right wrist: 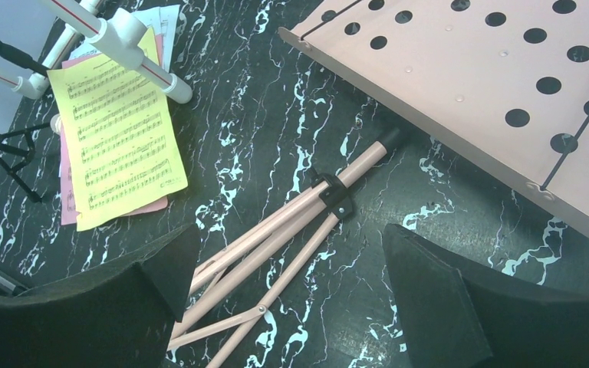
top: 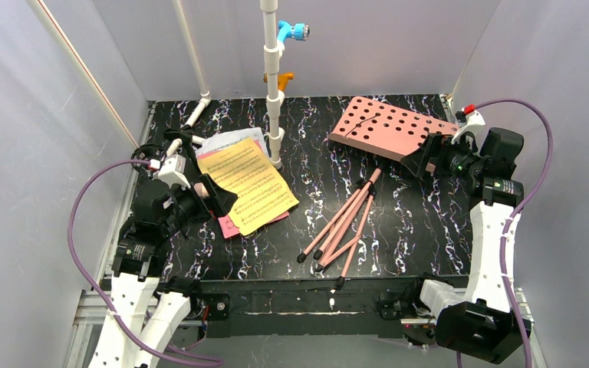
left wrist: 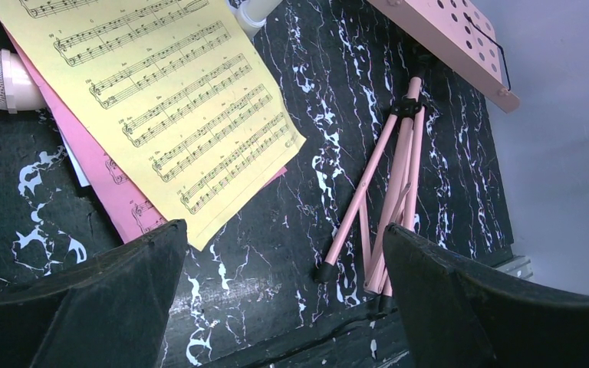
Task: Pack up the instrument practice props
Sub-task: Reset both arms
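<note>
Pages (top: 249, 184) lie stacked left of centre on the surface (top: 414, 238), with the pipe (top: 274, 84) standing at their upper right. The desk (top: 387, 126) lies upper right, and the folded legs (top: 345, 222) run down-left from it.

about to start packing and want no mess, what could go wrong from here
1. The sheet-music pages lie flat and overlapped; the open left gripper may catch only the yellow top page and crease it or scatter the rest.
2. The stand's legs are partly splayed; lifting the desk with the right gripper could swing them into the white pipe frame.
</note>
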You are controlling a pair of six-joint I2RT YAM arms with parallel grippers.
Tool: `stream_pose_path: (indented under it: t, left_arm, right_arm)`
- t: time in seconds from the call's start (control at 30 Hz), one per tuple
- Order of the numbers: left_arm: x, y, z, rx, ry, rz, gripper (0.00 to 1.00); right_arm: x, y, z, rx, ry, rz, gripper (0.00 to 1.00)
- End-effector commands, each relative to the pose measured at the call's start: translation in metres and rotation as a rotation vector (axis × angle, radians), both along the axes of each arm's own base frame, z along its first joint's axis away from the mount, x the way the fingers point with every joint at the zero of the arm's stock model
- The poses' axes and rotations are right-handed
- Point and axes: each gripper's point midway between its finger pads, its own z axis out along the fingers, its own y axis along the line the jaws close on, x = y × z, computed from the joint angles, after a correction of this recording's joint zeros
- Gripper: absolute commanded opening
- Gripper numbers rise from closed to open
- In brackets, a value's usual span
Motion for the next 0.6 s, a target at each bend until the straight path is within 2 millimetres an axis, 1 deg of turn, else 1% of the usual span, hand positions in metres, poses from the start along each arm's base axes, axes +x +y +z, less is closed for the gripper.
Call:
stream_pose_path:
  t: [0.0, 0.57]
  left_arm:
    - [-0.0042, -0.001, -0.0019, -0.007, 0.006, -0.011, 0.98]
    - [-0.0074, -0.001, -0.001, -0.007, 0.006, -0.015, 0.98]
  right_arm:
    - [-0.0022, 0.0004, 0.0172, -0.021, -0.064, 0.013, 0.98]
    - [-0.0071, 0.0017, 0.0172, -0.019, -0.057, 0.013, 0.98]
